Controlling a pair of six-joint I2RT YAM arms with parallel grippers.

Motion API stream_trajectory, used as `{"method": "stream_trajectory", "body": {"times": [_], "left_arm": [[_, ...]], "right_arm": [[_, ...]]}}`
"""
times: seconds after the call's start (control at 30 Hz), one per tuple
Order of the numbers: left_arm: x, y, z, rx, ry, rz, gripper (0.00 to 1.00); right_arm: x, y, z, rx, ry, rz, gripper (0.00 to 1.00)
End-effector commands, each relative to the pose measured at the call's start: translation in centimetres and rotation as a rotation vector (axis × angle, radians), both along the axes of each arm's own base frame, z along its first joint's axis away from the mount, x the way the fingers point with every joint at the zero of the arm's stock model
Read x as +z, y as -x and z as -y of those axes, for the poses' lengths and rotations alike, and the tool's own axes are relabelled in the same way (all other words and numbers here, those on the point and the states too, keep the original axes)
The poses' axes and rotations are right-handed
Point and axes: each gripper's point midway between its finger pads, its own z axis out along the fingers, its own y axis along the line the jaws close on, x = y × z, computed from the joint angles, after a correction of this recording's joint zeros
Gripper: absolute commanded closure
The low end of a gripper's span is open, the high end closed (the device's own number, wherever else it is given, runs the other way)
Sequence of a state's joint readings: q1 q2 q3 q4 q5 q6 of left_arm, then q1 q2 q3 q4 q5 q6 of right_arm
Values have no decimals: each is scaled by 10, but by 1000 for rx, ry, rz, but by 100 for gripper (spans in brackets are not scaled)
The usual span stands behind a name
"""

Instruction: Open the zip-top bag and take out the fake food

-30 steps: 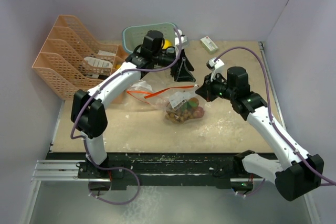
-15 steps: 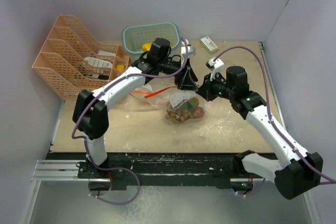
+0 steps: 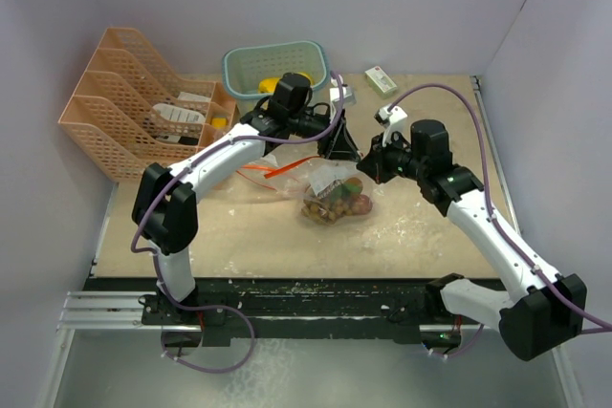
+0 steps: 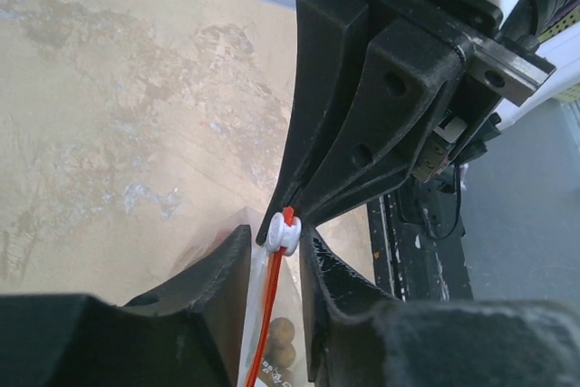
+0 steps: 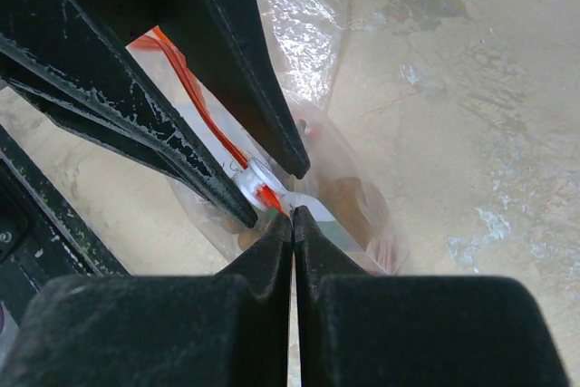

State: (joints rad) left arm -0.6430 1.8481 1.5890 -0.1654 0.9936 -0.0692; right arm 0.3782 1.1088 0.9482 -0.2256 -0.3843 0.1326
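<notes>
Pinching bag (image 3: 323, 183) top edge, right gripper (image 5: 292, 219) is clamped just beside slider (image 4: 284, 231); left gripper (image 4: 275, 246) straddles same edge, fingers (image 4: 217, 283) apart (slim gaps both sides).

The left arm (image 3: 225, 152) and right arm (image 3: 497, 236) are white with black joints. A purple cable (image 3: 440, 86) trails each.

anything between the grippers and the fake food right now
Yes, the zip-top bag itself: its clear plastic encloses the fake food. The left gripper straddles the white slider on the orange zip, jaws apart. The right gripper is shut on the bag's edge beside it. Nothing else visible blocks.
</notes>
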Motion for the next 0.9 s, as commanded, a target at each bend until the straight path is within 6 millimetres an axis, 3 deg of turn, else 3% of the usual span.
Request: {"method": "stream_trajectory", "body": {"times": [0.0,0.13,0.3,0.33,0.43,0.6,0.87], "left_arm": [[26,5,-1,-5,46,56,72],[29,5,-2,4,50,61,73],[34,5,0,1,68,55,86],[34,5,1,1,72,54,84],[38,4,2,6,87,62,65],[40,1,3,16,97,66,60],[35,5,2,0,84,44,84]], "right_arm": [[28,-11,-2,-17,-38,66,100],[24,-9,-2,-14,-36,59,100],[22,-7,-1,-15,-38,55,100],[22,-7,-1,-15,-38,55,100],[22,-6,-1,-14,-39,56,100],[23,-6,-1,-13,-40,56,100],[23,-7,-1,-19,-38,56,100]]}}
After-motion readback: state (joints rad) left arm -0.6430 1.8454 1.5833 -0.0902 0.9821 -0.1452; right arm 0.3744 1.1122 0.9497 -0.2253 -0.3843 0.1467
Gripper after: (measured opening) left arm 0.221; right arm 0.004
